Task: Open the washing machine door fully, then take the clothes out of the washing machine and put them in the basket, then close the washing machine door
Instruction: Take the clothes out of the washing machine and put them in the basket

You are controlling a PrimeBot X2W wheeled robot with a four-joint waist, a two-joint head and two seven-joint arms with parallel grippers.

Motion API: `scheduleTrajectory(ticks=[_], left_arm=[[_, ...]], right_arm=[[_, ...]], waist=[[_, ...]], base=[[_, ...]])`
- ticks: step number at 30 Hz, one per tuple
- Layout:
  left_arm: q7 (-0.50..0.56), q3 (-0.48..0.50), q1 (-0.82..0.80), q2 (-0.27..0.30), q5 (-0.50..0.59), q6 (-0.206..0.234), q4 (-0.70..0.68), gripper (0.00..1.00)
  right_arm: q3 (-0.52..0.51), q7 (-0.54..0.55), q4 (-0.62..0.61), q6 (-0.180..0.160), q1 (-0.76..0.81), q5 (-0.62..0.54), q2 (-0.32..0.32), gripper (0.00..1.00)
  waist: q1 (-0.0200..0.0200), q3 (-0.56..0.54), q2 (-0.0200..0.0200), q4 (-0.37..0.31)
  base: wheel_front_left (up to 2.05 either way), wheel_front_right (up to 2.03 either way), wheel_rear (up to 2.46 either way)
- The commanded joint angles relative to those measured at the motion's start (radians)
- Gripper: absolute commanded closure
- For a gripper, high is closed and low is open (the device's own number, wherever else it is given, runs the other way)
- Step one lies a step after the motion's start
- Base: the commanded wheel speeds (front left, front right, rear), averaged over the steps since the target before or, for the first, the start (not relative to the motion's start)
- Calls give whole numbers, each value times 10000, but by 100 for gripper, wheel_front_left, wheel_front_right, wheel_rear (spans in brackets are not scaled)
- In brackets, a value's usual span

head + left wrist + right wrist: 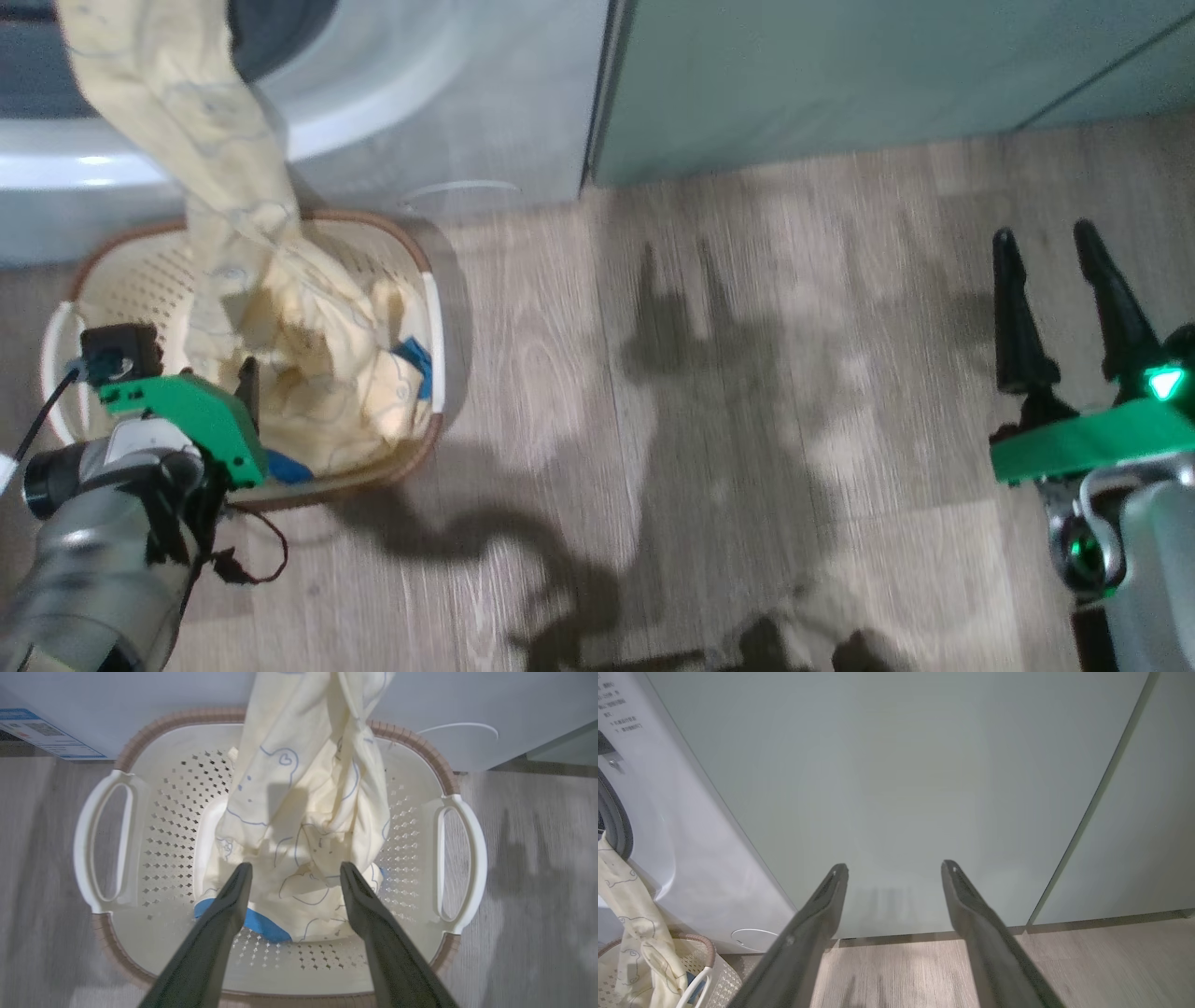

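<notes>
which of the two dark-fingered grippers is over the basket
The left gripper, open above the cream perforated plastic basket; the right gripper hangs over wood floor.

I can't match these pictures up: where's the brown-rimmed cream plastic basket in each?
Head view: brown-rimmed cream plastic basket, lower left.
Left wrist view: basket at centre, from above.
Right wrist view: basket in bottom-left corner.
Shared landmark: pale yellow garment trailing into it.
</notes>
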Motion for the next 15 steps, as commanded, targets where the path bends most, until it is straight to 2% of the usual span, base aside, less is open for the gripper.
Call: scheduleTrajectory(ticks=[1, 5, 9, 10, 15], left_arm=[[-202, 323, 97, 503, -76, -90, -15, 0], [-277, 890, 131, 884, 59, -235, -847, 0], [-281, 1964, 720, 1214, 887, -254, -2536, 0], [-281, 1964, 720, 1214, 887, -254, -2536, 0], [-283, 3963, 2179, 1065, 2253, -205, -4736, 0]], right_arm=[[158, -94, -204, 44, 337, 71, -31, 0], [139, -94, -144, 44, 554, 82, -39, 0], [65, -94, -111, 44, 810, 124, -44, 0], [65, -94, -111, 44, 810, 124, -44, 0], [42, -94, -27, 44, 1154, 132, -72, 0]], waist=[[1, -495, 0, 113], [1, -958, 0, 200], [1, -1438, 0, 267], [1, -1438, 0, 267], [1, -2016, 0, 320]], base=[[0, 0, 0], [0, 0, 0], [0, 0, 0], [0, 0, 0], [0, 0, 0]])
